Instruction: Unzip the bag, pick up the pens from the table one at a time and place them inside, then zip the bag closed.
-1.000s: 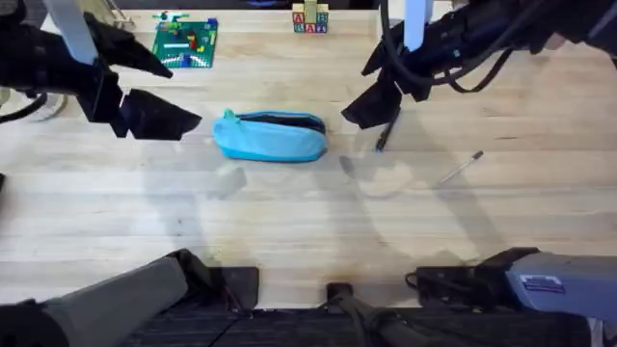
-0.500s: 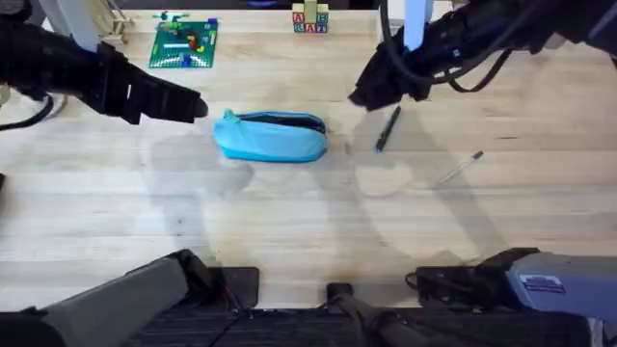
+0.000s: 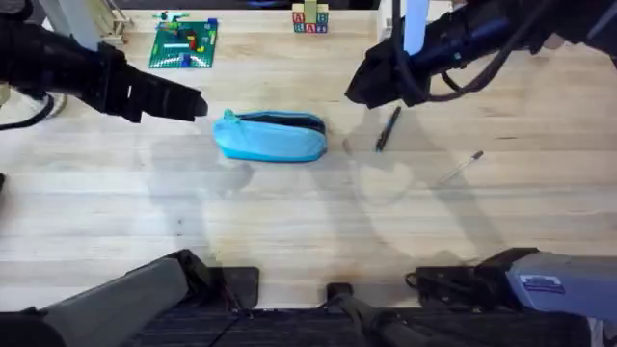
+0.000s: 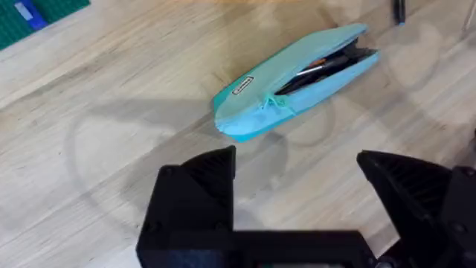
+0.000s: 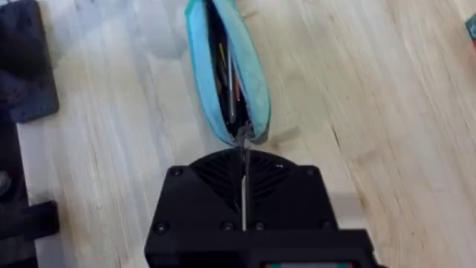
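The bag [image 3: 271, 137] lies unzipped mid-table [image 3: 289, 222], with pens already inside it. The right gripper [image 3: 359, 90] hovers near the dark pen [image 3: 388, 128], which still lies free just right of the bag. Its fingers look pressed together. The left gripper [image 3: 183, 104] hovers spread wide, left of the bag. Two pens are outside; the silver pen [image 3: 460, 169] lies farther right.

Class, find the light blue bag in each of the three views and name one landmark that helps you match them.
Overhead: bag centre-left, between the arms.
Left wrist: bag upper centre, above the open left pincer.
Right wrist: bag top centre, unzipped.
Shared landmark: green baseplate, also at the left wrist view's corner.
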### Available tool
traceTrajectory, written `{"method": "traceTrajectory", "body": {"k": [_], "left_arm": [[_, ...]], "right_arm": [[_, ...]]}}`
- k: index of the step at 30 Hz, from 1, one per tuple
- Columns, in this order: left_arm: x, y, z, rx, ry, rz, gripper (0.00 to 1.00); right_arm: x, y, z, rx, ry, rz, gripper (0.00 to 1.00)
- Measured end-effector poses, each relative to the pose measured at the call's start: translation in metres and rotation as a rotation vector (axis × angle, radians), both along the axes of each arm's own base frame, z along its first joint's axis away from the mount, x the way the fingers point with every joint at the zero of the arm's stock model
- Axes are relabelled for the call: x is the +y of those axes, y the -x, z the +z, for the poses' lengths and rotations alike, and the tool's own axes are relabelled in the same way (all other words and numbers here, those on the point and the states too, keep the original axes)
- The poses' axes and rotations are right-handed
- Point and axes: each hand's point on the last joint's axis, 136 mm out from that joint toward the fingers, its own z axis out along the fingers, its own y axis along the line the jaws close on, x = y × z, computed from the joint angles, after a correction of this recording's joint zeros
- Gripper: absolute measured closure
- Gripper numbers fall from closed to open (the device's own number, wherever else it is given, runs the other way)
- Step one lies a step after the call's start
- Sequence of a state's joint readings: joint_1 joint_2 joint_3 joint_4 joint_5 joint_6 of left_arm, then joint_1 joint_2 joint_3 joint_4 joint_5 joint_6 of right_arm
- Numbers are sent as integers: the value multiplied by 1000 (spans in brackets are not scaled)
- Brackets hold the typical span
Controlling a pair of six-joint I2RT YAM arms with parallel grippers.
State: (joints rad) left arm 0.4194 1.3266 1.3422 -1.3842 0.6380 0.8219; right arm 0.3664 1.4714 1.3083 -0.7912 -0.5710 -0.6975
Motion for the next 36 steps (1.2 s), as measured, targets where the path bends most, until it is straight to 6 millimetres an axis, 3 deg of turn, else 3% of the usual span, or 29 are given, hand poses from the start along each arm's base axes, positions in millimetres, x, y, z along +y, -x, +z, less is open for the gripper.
{"method": "traceTrajectory", "body": {"k": [4, 15, 27, 36], "left_arm": [[0, 0, 0, 0, 0, 0, 5], [0, 0, 0, 1, -1, 0, 5], [0, 0, 0, 1, -3, 1, 5], [0, 0, 0, 1, -3, 1, 5]], "right_arm": [[8, 4, -6, -2, -9, 70, 971], [29, 9, -46, 95, -56, 223, 971], [46, 3, -64, 82, -88, 289, 971], [55, -4, -61, 27, -105, 310, 971]]}}
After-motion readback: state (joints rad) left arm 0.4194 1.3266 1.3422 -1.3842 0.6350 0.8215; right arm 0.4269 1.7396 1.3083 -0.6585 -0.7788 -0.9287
